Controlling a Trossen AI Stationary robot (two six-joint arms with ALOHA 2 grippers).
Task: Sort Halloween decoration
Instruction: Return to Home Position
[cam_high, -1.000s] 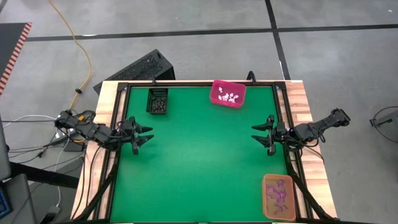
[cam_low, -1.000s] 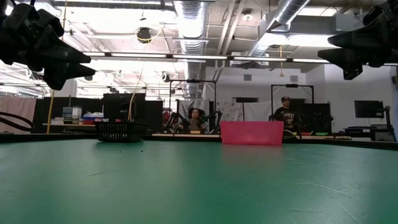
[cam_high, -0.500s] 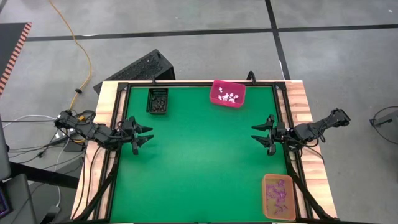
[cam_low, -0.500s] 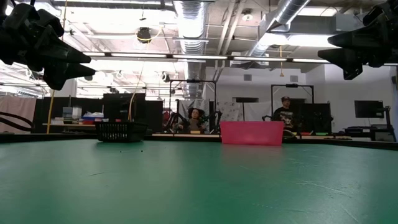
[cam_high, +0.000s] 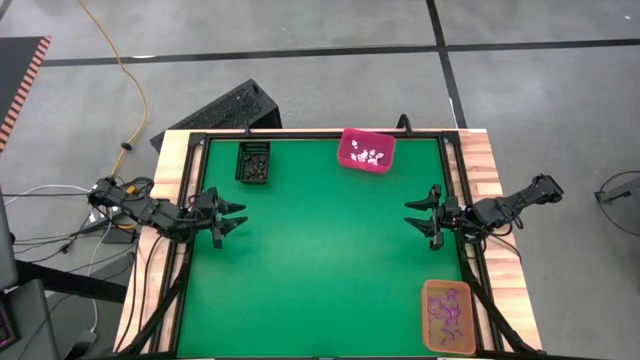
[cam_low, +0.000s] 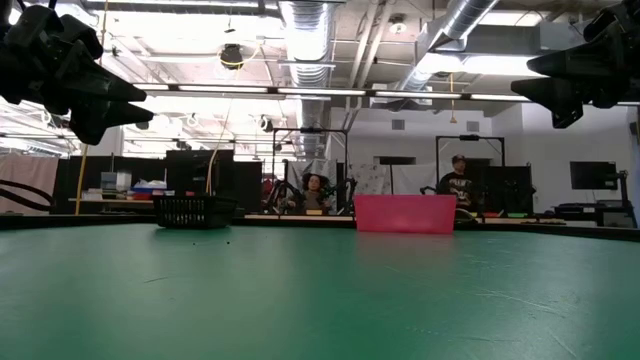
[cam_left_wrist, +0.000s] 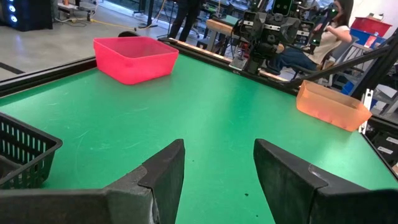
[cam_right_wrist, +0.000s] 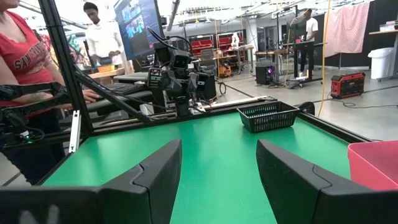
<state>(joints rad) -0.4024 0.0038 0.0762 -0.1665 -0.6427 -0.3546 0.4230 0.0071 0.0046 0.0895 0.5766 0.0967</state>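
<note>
Left gripper (cam_high: 242, 216) and right gripper (cam_high: 409, 214), jaws apart, at opposite table (cam_high: 320, 260) edges.

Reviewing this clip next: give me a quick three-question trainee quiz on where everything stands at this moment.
1. True or false: the left hand and the right hand are both open and empty.
2. The white trinkets lie in: A) the pink bin; B) the black basket; C) loose on the mat.
3. Fill in: the purple trinkets lie in the ___ bin.
Key: 1 true; 2 A; 3 orange, the orange bin beside the right arm.
</note>
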